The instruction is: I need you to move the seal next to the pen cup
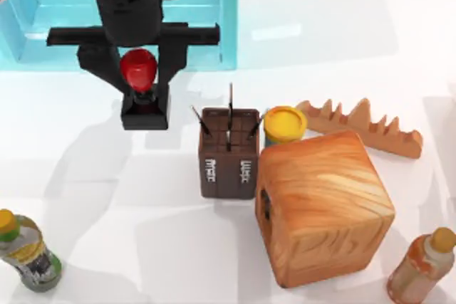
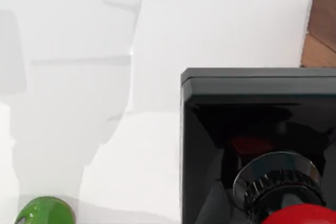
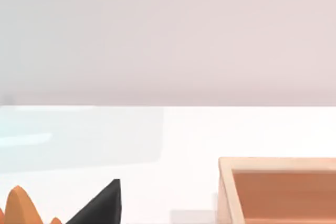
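Clearly the left gripper (image 1: 140, 83) is the one at work; it hangs over the far left part of the table (image 1: 92, 197), its two black fingers (image 1: 100, 65) straddling the seal (image 1: 142, 94) at the level of the red knob, one on each side; they look pressed against the knob, so I judge the seal to be clamped, though the top view cannot settle whether the black base rests on the table or hangs just above it; the left wrist view shows that base (image 2: 257, 124) seen from above, with the chrome collar and the red knob at the lower edge, which fits a grip high on the handle that leaves the base free to be set down flat. Just to the right of the seal stands the pen cup (image 1: 228, 153), dark brown, pens poking out, white lettering on its near face; the two are near but apart, with a strip of bare table between; to my eye the seal sits close enough that little travel is left. Right of the cup the yellow-lidded jar (image 1: 285, 124) and the large wooden cube (image 1: 324, 208) crowd that side, which would explain choosing the open left flank; a blue bin (image 1: 228, 26) lies behind the arm. Where the right gripper is, and how its fingers stand, I cannot tell.
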Motion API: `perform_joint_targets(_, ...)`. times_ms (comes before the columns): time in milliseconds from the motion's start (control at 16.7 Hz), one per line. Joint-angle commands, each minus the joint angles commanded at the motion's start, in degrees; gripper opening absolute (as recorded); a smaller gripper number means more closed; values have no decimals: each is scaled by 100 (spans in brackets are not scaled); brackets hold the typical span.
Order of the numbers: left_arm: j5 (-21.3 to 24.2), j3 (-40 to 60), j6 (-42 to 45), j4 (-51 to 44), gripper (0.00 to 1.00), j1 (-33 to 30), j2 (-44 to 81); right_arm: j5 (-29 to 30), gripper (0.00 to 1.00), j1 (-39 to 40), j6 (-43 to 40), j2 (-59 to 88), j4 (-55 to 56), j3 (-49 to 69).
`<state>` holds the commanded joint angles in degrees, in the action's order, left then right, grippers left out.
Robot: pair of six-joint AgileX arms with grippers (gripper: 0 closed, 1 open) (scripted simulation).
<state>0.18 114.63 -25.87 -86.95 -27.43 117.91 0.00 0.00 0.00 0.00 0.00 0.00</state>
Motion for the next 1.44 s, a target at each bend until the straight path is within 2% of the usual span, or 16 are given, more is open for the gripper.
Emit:
perform_joint_targets(300,-2,-71,-4,83,0,-5,-14,0,100,0,0,0,0,0)
perform_joint_targets(1080,-2,-71,-4,83,98,-5,-14,0,100,0,0,0,0,0)
perform_joint_targets(1440,-2,-71,-4,83,100,-5,-14,0,100,0,0,0,0,0)
